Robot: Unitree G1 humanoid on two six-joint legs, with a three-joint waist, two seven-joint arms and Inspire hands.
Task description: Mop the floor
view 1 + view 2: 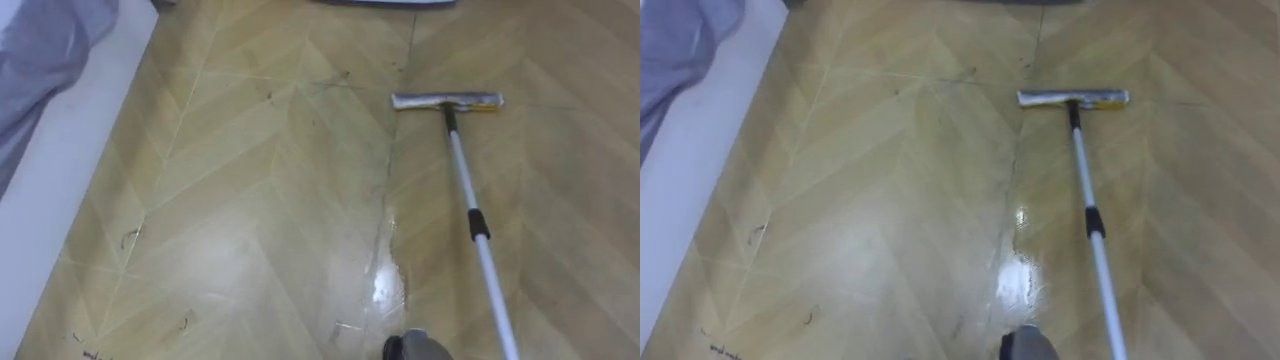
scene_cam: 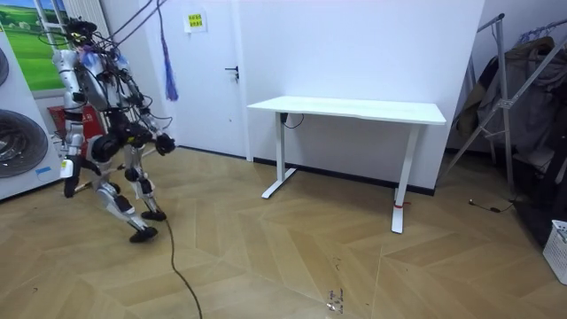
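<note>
Our flat mop [image 1: 445, 101] lies head-down on the herringbone wood floor [image 1: 250, 200], pole slanting back toward us; whether our hands [image 2: 164, 143] grip it, we cannot tell.

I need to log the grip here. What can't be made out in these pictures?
Silver metal mop pole: lower end cut off by the eye views' bottom edge, so its holder is unseen.
Grey rounded part: cropped by that edge, unidentifiable.
Lilac cloth: cut by the left edge.

Knees bent, torso leaning, one hand [image 2: 164, 143] held forward.
</note>
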